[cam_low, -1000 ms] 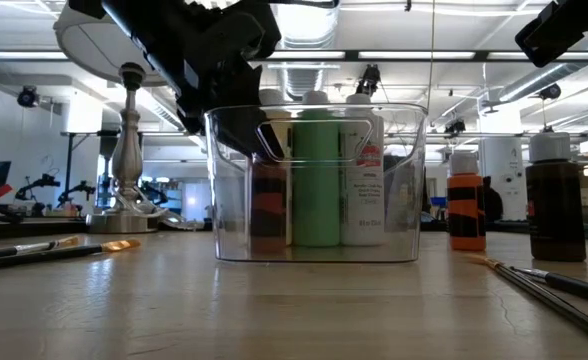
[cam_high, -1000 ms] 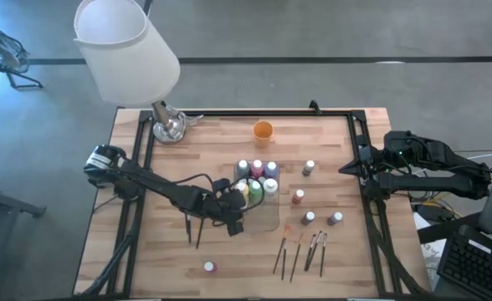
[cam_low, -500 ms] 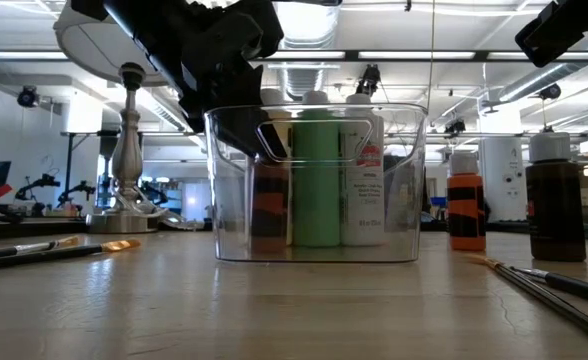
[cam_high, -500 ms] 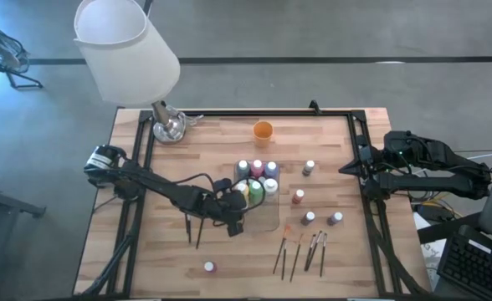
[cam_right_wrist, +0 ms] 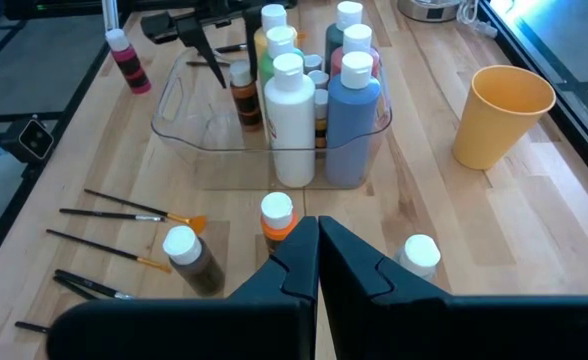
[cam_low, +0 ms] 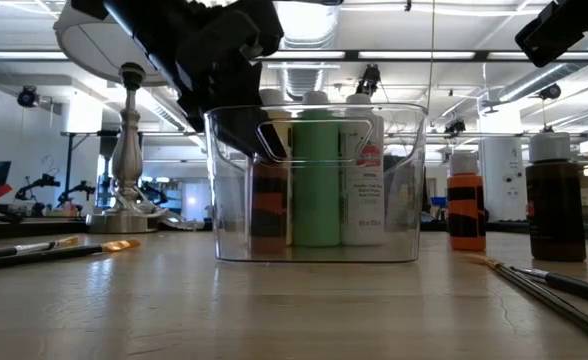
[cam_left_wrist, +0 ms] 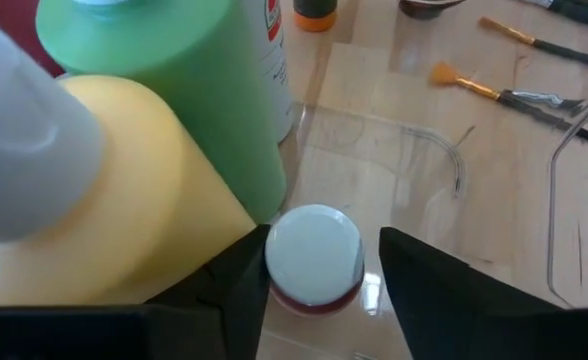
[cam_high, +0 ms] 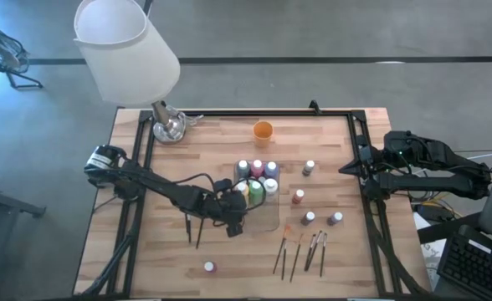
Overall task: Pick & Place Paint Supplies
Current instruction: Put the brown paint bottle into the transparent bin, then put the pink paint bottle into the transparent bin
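A clear tray (cam_high: 269,216) sits mid-table with several tall paint bottles (cam_high: 257,177) at its far end. My left gripper (cam_left_wrist: 319,265) reaches down into the tray's near-left part, open, one finger on each side of a small brown bottle's white cap (cam_left_wrist: 314,250). That bottle (cam_right_wrist: 240,95) stands upright on the tray floor. Loose small bottles (cam_high: 310,218) and brushes (cam_high: 300,251) lie on the table to the tray's right and near side. My right gripper (cam_right_wrist: 318,225) is shut and waits at the table's right edge (cam_high: 346,170). My left gripper comes from above, with its fingers flanking the small bottle's white cap (cam_left_wrist: 296,232). A gap shows beside one finger (cam_left_wrist: 414,280). Whether the other finger (cam_left_wrist: 246,285) touches the cap, I cannot tell.
An orange cup (cam_high: 263,130) stands near the far edge and a lamp base (cam_high: 169,125) at the far-left corner. Two dark brushes (cam_high: 193,227) lie left of the tray, and a pink-purple bottle (cam_high: 209,267) stands near the near edge. The yellow (cam_left_wrist: 124,200) and green (cam_left_wrist: 194,90) bottles crowd the left gripper.
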